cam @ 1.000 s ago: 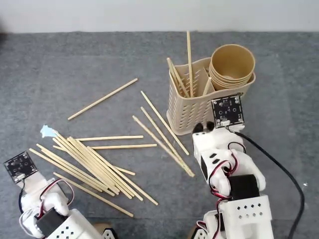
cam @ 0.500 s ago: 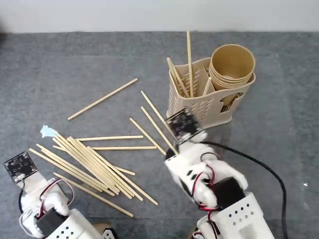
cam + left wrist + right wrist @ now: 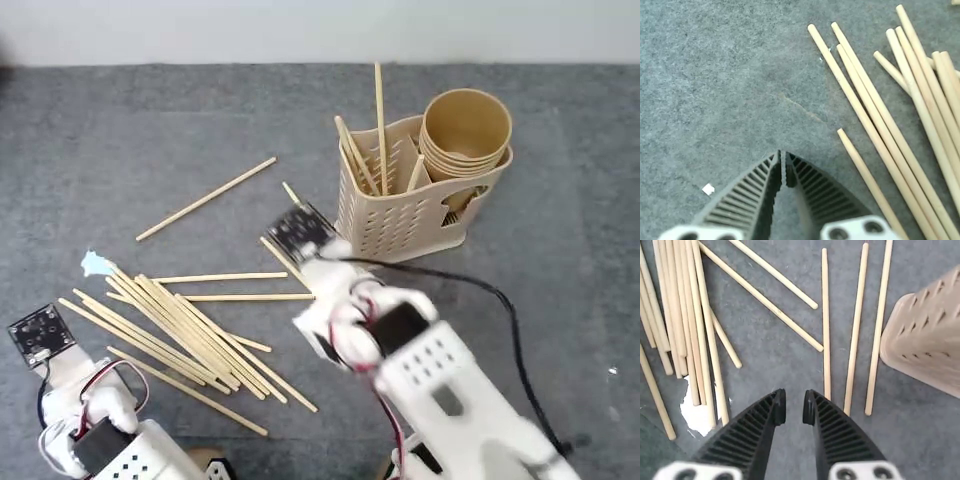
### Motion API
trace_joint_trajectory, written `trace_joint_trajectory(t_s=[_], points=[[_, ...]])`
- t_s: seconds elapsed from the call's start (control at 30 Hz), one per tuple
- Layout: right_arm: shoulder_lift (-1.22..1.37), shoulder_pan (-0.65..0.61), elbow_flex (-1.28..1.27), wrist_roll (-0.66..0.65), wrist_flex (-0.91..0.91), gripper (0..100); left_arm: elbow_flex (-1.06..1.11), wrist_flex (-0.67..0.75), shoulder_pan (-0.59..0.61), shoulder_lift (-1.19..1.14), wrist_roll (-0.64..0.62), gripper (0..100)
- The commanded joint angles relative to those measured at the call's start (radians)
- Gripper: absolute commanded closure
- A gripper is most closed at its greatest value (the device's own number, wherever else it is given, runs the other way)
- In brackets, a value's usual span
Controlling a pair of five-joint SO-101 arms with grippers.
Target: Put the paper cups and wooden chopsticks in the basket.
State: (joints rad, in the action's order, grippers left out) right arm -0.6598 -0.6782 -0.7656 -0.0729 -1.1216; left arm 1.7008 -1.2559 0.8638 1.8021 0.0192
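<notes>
Grey table with the basket standing upright: a stack of paper cups sits in one compartment and several wooden chopsticks stand in the neighbouring one, while many loose chopsticks lie scattered and bundled on the table to the side. The right gripper hangs empty above the table, its jaws parted by a narrow gap, near three chopsticks lying roughly parallel just beside the basket wall. The left gripper, jaws pressed together on nothing, sits low over bare table beside the ends of the bundled chopsticks.
</notes>
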Motion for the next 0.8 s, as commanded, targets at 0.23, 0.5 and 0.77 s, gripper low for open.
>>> trace_joint_trajectory(t_s=[0.23,0.5,0.77], points=[[0.549,0.002,0.404,-0.012,-0.002,81.1,-0.018,0.0,0.0,0.017,-0.008,99],[0.869,0.033,0.66,-0.014,-0.004,80.9,-0.018,0.0,0.0,0.017,-0.008,99],[1.033,0.084,0.821,-0.014,-0.076,78.9,-0.018,0.0,0.0,0.017,-0.008,99]])
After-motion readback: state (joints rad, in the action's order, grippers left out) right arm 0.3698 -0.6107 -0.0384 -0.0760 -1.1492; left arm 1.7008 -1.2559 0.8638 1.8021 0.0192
